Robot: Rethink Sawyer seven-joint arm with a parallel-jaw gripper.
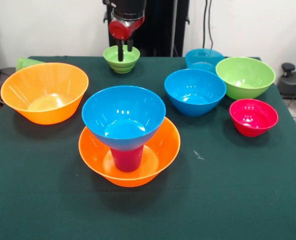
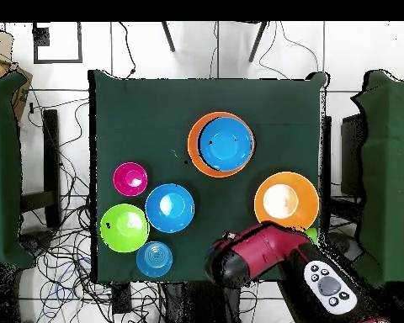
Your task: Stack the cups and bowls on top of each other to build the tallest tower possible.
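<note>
The green table (image 1: 248, 200) is seen from the front with the tower (image 1: 128, 137) standing nearest the camera, slightly left of centre. It is built of a large orange bowl (image 1: 160, 160) at the base, a purple-magenta cup (image 1: 127, 159) set upright inside it, and a blue bowl (image 1: 123, 116) resting upright on the cup. From above, the blue bowl (image 2: 225, 142) is seen almost covering the orange base (image 2: 197, 156).

A second large orange bowl (image 1: 44, 91) is placed at the left of the front view, apart from the tower, and the edge of a light green cup (image 1: 25, 63) is seen just behind it. On the right, a large lime green bowl (image 1: 245, 76) and a medium blue bowl (image 1: 195, 91) are set just beside each other, with a teal-blue bowl (image 1: 204, 58) behind them and a small red-pink bowl (image 1: 253, 116) in front of the lime one.

A small lime green bowl (image 1: 121, 59) is found at the far edge of the table, well apart from the tower and directly behind it. The gripper (image 1: 124, 50) is held over this small bowl, with its dark fingers (image 1: 120, 51) reaching down into the bowl's opening. The fingers are seen open with a gap between them; the rim is not clamped. In the overhead view the small bowl is hidden beneath the red arm (image 2: 256, 252).
</note>
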